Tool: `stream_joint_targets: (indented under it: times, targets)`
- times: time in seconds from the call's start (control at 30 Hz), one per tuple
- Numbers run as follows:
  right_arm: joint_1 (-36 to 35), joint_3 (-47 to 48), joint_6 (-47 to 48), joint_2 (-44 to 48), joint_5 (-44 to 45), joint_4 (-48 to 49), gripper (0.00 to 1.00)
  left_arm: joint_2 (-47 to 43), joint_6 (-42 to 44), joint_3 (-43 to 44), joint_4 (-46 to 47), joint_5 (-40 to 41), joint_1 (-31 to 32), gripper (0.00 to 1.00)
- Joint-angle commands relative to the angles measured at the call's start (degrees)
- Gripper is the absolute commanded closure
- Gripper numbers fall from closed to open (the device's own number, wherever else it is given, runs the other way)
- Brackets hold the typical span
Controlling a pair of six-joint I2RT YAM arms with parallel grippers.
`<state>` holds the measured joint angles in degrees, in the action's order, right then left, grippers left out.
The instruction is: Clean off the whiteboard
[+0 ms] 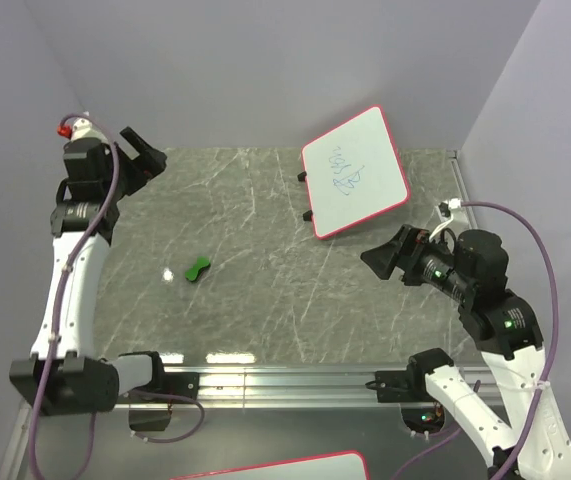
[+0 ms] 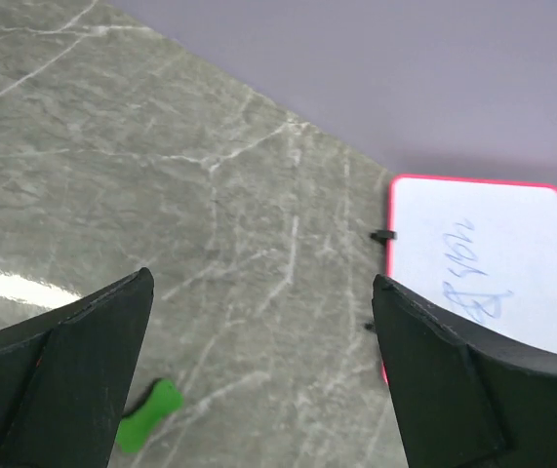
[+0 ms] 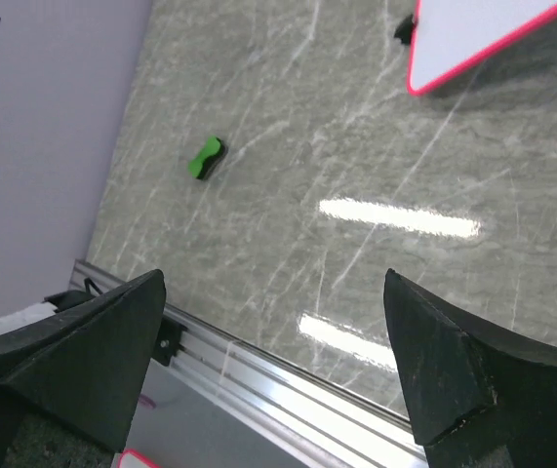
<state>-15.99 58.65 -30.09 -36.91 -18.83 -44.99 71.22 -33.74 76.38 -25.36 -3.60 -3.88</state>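
The whiteboard (image 1: 355, 172) lies apart from both sets of jaws. The right gripper (image 1: 380, 255) hangs just in front of it, jaws wide apart. The left gripper (image 1: 145, 152) is held up, well to its left, jaws wide too.

Two robot arms, one left arm (image 1: 73, 262) and one right arm (image 1: 487, 300), one grey marbled table (image 1: 255, 215), one whiteboard (image 1: 360, 172) with one patch of blue scribble (image 1: 345, 168), one green eraser (image 1: 197, 268), and one second pink-rimmed white board (image 1: 285, 467), only partly visible.
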Motion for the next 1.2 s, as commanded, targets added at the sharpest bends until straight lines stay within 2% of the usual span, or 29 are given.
stream_joint_targets:
  times: [0.0,0.03,0.07,0.17,0.23,0.33,0.47,0.63,0.77,0.93,1.17]
  targets:
    - [-0.4,4.3,0.3,-0.2,-0.2,3.1,0.00,-4.7,-3.4,-0.7,-4.6,-3.4,0.1,0.01]
    - [-0.4,4.7,0.0,-0.9,-0.3,3.4,0.00,-4.6,-3.2,-1.9,-4.6,-5.9,0.1,0.01]
    - [-0.4,5.1,-0.2,-1.3,-0.5,3.7,0.00,-4.1,-2.7,-2.4,-4.3,-11.9,0.1,0.01]
    - [-0.4,7.3,-0.1,-4.0,1.8,3.7,0.00,-4.9,-4.8,-4.6,-2.9,-16.0,1.2,0.01]
    - [-0.4,10.4,-0.1,-8.0,5.6,2.3,0.00,-5.4,-6.0,-5.1,-2.7,-13.9,2.9,0.01]
    - [0.2,16.7,0.1,-15.7,8.0,0.8,0.00,-4.6,-5.2,-5.1,-3.5,-15.2,3.6,0.01]
    - [6.1,27.5,-1.9,-28.1,8.0,-1.8,0.01,-1.4,0.5,-2.6,-10.0,-9.9,7.6,0.01]
    - [13.9,45.7,-3.6,-45.2,9.8,-7.9,0.04,0.1,3.2,-4.7,-16.6,0.1,10.7,0.01]
    - [17.2,60.7,-1.0,-55.9,12.5,-12.5,0.04,0.9,6.4,-11.1,-18.1,-0.5,11.1,0.01]
    - [18.5,66.0,1.1,-64.4,9.0,-11.4,0.04,0.8,6.7,-18.9,-14.2,-2.4,11.2,0.01]
    - [18.9,68.9,2.0,-73.6,4.6,-9.3,0.04,7.5,7.9,-19.6,-15.7,0.6,11.2,0.01]
